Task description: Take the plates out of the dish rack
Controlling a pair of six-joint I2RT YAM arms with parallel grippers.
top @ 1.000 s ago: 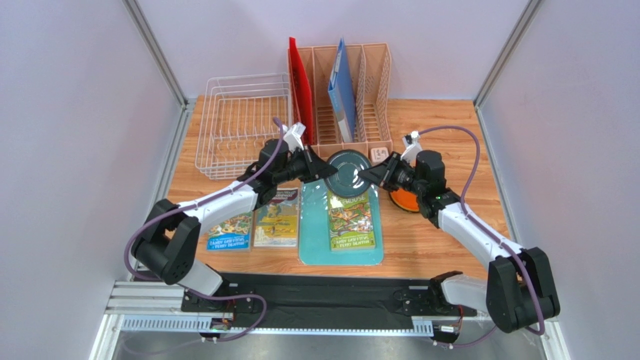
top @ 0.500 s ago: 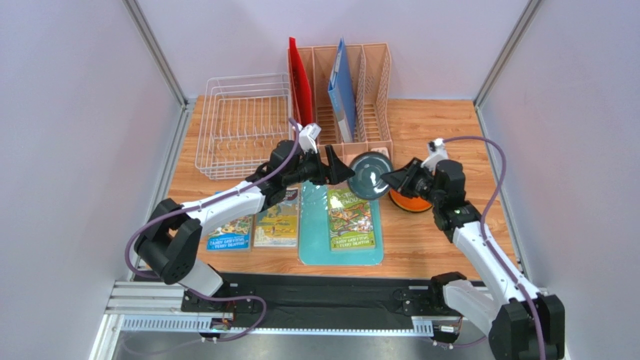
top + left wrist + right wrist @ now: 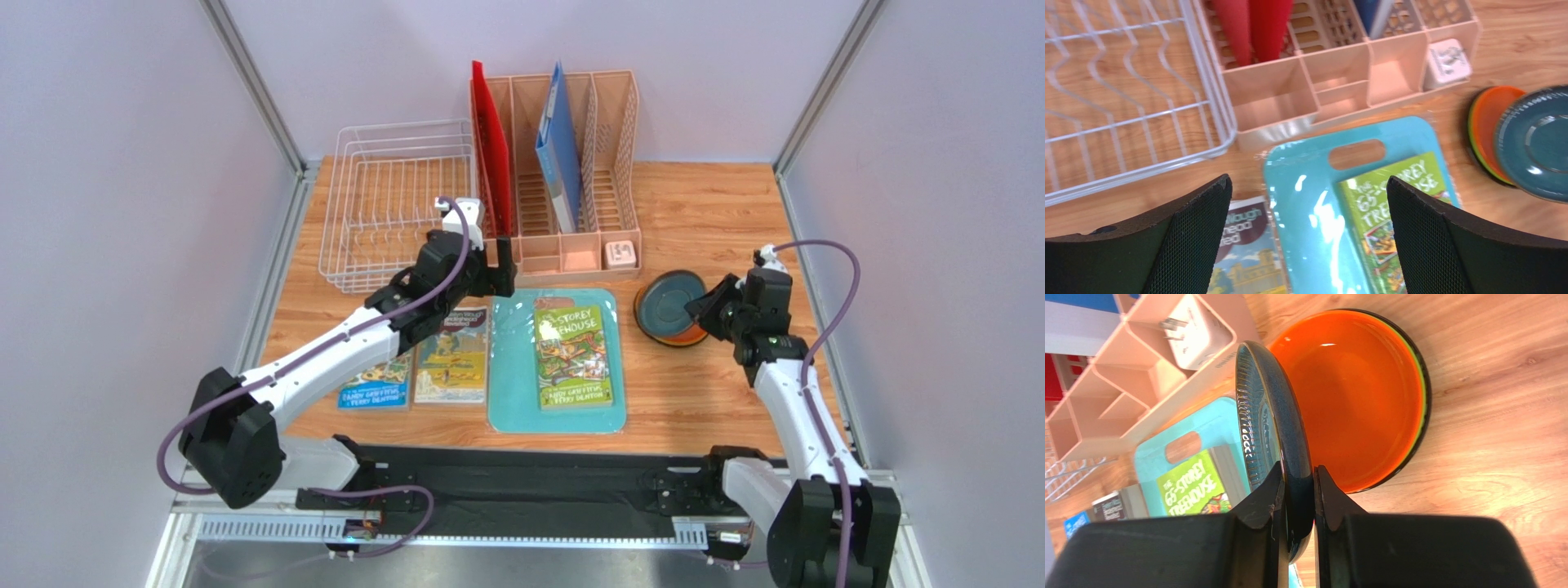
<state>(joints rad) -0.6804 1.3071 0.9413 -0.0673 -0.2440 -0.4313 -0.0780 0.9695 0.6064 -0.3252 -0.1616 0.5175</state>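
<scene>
Right gripper (image 3: 1296, 478) is pinching the teal plate (image 3: 1269, 416) over the orange plate (image 3: 1358, 398) near the right edge, left gripper (image 3: 1308, 187) hangs wide apart by the back-left rack (image 3: 1211, 67).

Top camera: fixed, high, behind the arm bases. It looks down and toward the far wall, with the whole table (image 3: 724, 208) in frame.

Left wrist camera: low over the middle, facing down and far, with its two fingers (image 3: 1192, 245) at the bottom edge. Takes in the rack (image 3: 1118, 116) corner, organizer (image 3: 1272, 101) front and blue board (image 3: 1303, 202).

Right wrist camera: very close, rolled sideways, sighting along the teal plate (image 3: 1260, 416) rim onto the orange plate (image 3: 1352, 398).

All three share the plates, organizer front and board.
</scene>
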